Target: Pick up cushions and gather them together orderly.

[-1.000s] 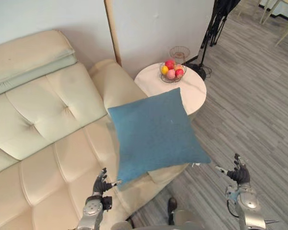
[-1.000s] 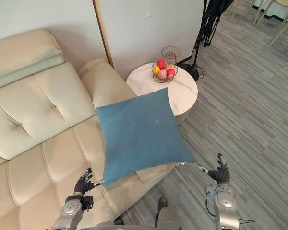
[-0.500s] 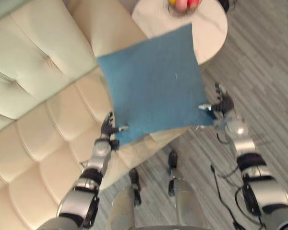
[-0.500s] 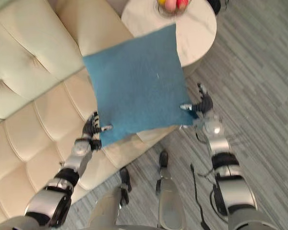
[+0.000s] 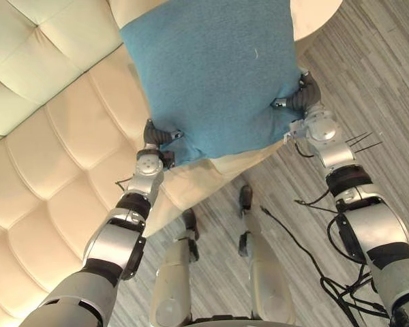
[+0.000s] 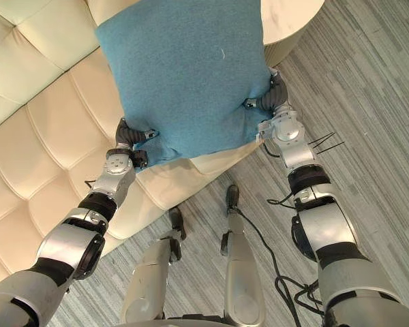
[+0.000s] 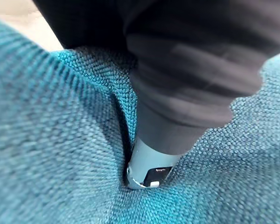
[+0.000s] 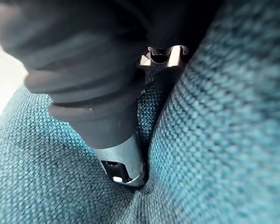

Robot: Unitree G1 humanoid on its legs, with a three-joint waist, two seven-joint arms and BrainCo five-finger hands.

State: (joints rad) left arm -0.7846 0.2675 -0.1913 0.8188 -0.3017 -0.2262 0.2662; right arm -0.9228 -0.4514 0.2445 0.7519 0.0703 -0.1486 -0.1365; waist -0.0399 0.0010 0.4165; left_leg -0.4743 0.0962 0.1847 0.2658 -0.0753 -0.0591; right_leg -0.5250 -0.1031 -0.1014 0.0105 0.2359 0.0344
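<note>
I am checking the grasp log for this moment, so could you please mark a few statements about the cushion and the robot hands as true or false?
1. The blue cushion is gripped near its lower corners by the left robot hand and the right robot hand. True.
2. The blue cushion lies flat on the grey floor. False: it is over the edge of the cream sofa, between the two hands.
3. The right robot hand is open and clear of the fabric. False: its fingers pinch the cushion.
4. The cream sofa has tufted upholstery. True.
</note>
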